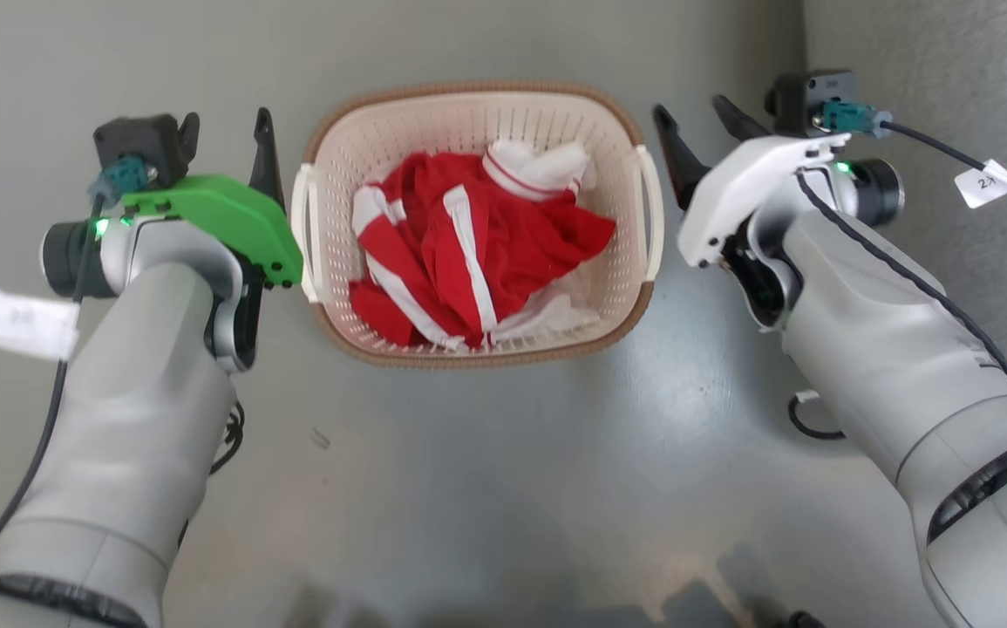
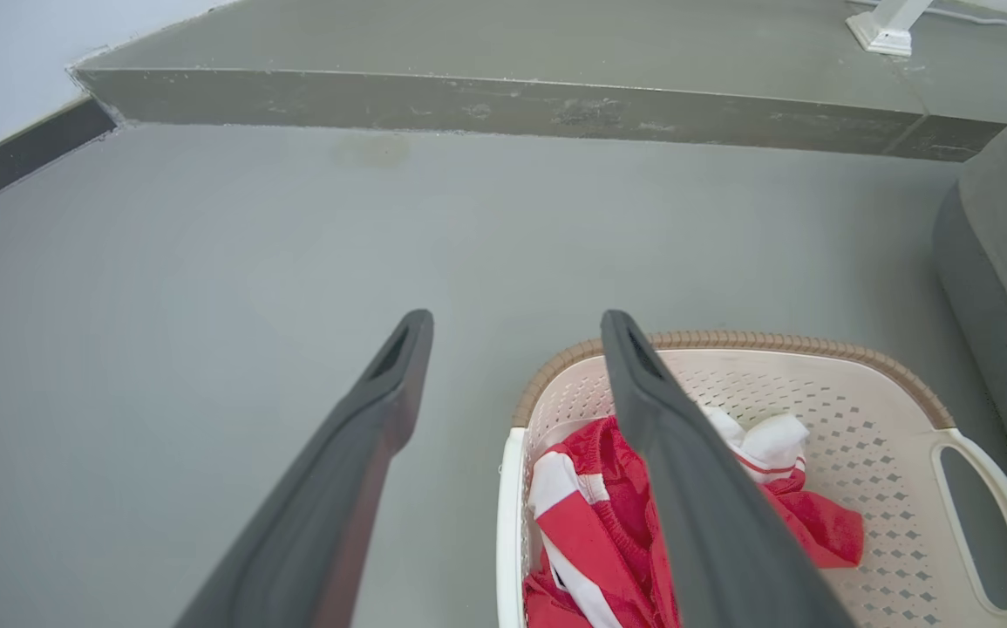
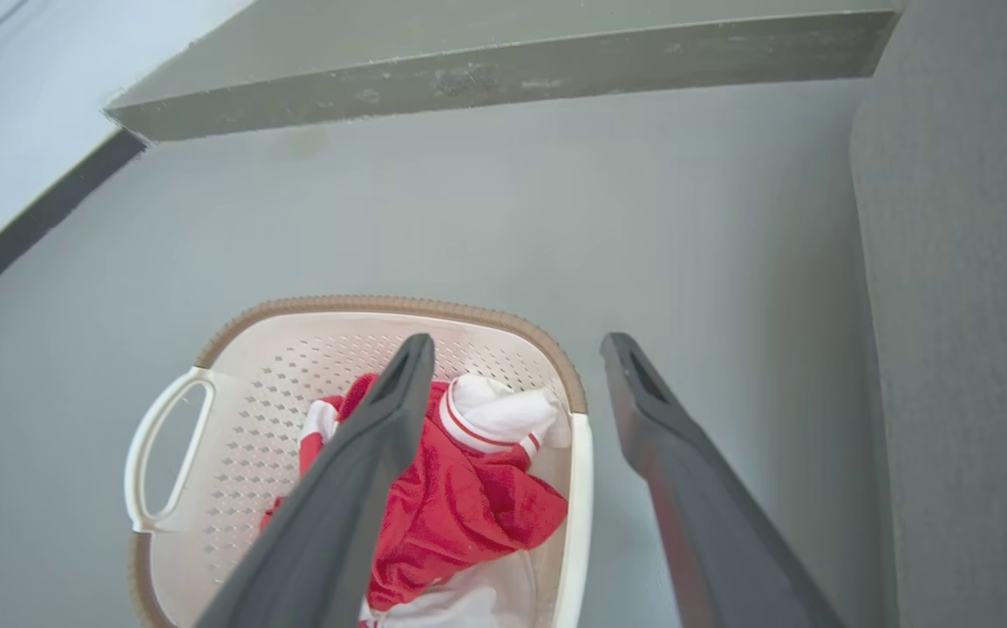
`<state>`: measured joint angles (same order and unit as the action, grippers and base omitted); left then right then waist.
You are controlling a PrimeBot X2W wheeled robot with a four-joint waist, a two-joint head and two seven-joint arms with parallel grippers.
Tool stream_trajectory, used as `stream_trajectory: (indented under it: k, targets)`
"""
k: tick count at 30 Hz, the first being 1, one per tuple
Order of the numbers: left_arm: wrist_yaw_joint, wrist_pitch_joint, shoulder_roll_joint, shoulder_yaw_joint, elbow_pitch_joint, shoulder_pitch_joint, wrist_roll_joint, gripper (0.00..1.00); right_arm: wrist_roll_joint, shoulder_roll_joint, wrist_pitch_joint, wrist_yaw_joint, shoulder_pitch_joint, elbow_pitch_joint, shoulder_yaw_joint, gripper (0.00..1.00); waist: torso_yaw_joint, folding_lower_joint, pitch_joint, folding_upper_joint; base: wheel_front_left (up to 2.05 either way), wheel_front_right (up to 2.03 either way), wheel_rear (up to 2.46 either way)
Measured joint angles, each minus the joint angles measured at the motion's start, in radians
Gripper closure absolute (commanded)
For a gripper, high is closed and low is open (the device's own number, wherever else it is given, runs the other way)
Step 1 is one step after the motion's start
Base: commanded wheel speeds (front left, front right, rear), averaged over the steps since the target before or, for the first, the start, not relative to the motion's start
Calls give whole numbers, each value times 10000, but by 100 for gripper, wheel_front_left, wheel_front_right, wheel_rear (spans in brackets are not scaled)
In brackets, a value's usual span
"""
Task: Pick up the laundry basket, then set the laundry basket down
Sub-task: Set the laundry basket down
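Observation:
The laundry basket (image 1: 398,131) stands on the grey floor, cream perforated plastic with a brown rim (image 2: 730,338) (image 3: 381,303), holding crumpled red and white clothes (image 1: 468,244). My left gripper (image 1: 228,131) (image 2: 513,321) is open beside the basket's left handle (image 1: 302,227); in the left wrist view one finger lies over the floor and the other over the basket, the handle (image 2: 510,523) between them. My right gripper (image 1: 692,118) (image 3: 516,342) is open at the right handle (image 1: 653,209), straddling it (image 3: 577,523) the same way. Neither gripper holds anything.
A grey upholstered piece (image 1: 948,52) (image 3: 965,305) stands close to the basket's right side. Beyond the basket a raised grey step (image 2: 503,96) crosses the floor, with a white furniture foot (image 2: 887,26) on it. A pale wall with dark skirting (image 2: 15,148) runs along the left.

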<state>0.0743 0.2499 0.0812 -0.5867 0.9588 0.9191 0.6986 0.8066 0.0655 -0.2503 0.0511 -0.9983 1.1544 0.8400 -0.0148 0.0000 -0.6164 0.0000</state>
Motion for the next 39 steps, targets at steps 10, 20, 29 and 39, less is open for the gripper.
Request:
stream_trajectory:
  k: [10,20,29,39]
  targets:
    - [142,21,303,1227,-2309,-2034,-771,0,-546,228,0,-541,1222,-2188,-1250,0,-113,0,1402,0,0,0,0]
    - [199,21,228,1977,-3939,-3842,-1532,0,-1475,541,0,-851,2732,-3754,-2010,0,-130,-1,2684,0,0,0,0]
    - [224,21,186,2510,-5032,-5545,-2075,0,-2186,608,0,-1049,4429,-4986,-2466,0,-28,-1,3840,0,0,0,0]
    - [244,21,176,2892,-5745,-7355,-2376,0,-2669,504,0,-1162,6245,-5883,-2771,0,5,-1,4991,0,0,0,0]
